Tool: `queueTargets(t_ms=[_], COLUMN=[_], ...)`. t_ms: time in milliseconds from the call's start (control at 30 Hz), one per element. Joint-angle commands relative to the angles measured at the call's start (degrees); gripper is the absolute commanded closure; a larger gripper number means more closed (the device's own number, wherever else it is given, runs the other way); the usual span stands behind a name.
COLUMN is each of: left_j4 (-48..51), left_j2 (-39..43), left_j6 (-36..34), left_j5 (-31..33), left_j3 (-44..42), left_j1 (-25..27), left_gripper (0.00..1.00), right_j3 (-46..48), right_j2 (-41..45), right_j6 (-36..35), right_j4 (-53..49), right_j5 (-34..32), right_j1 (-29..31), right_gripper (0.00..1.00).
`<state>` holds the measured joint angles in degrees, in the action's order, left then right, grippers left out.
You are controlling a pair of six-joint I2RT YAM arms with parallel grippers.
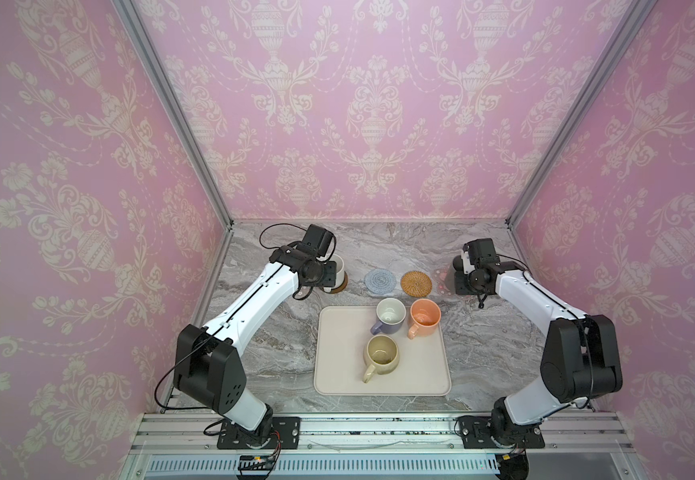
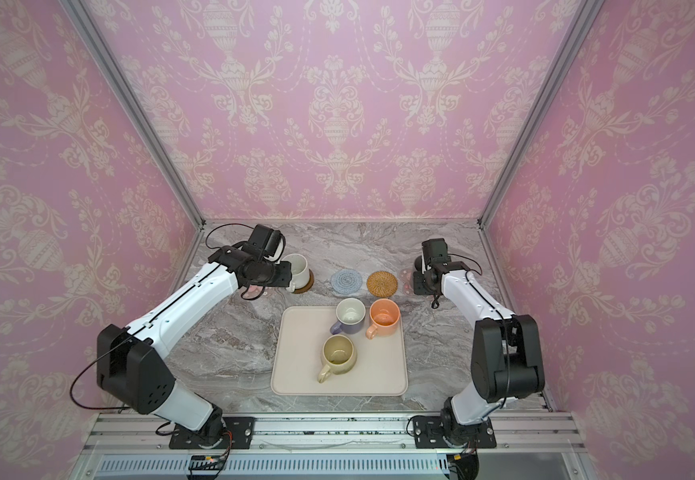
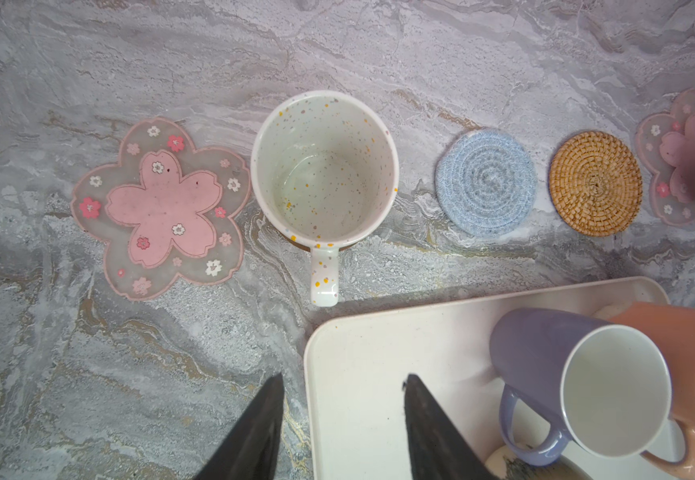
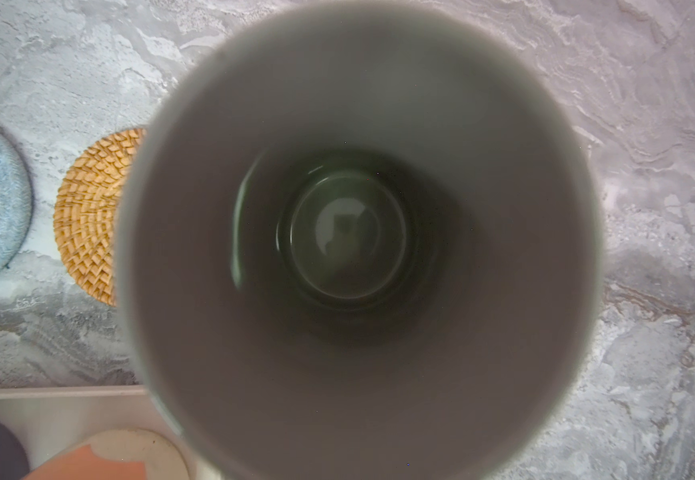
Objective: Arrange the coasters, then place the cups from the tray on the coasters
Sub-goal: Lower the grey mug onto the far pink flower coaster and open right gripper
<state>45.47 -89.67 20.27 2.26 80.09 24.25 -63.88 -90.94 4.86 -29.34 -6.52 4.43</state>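
Hovering left gripper (image 3: 343,378) noted with fingers apart, nothing held, beside white mug (image 3: 325,174) set on wooden coaster (image 1: 342,286). Right gripper (image 1: 462,276) closed above grey mug (image 4: 354,232) at pink flower coaster (image 3: 670,145); grip on mug untellable. Lavender mug (image 1: 389,316), peach mug (image 1: 424,318), cream mug (image 1: 381,353) standing on tray (image 1: 337,365).

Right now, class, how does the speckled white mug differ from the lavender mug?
The speckled white mug stands on a brown coaster, off the tray; the lavender mug stands on it. The speckled white mug's outside is flecked white; the lavender mug's is plain lavender. Both are upright, empty and white inside.
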Motion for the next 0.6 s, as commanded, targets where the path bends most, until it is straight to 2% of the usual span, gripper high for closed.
queueTargets(t_ms=[0, 567], left_j4=[0.4, -0.7], left_j2=[-0.4, -3.8], left_j6=[-0.3, 0.7], left_j5=[-0.6, -2.4], left_j3=[1.2, 3.7], left_j1=[0.3, 0.4], left_gripper=[0.50, 0.51], right_j3=[-2.9, -2.5], right_j2=[0.2, -2.2], right_j6=[-1.4, -3.3], right_j4=[4.4, 8.1], right_j5=[-1.2, 0.0], right_j1=[-0.7, -1.2], right_gripper=[1.00, 1.00])
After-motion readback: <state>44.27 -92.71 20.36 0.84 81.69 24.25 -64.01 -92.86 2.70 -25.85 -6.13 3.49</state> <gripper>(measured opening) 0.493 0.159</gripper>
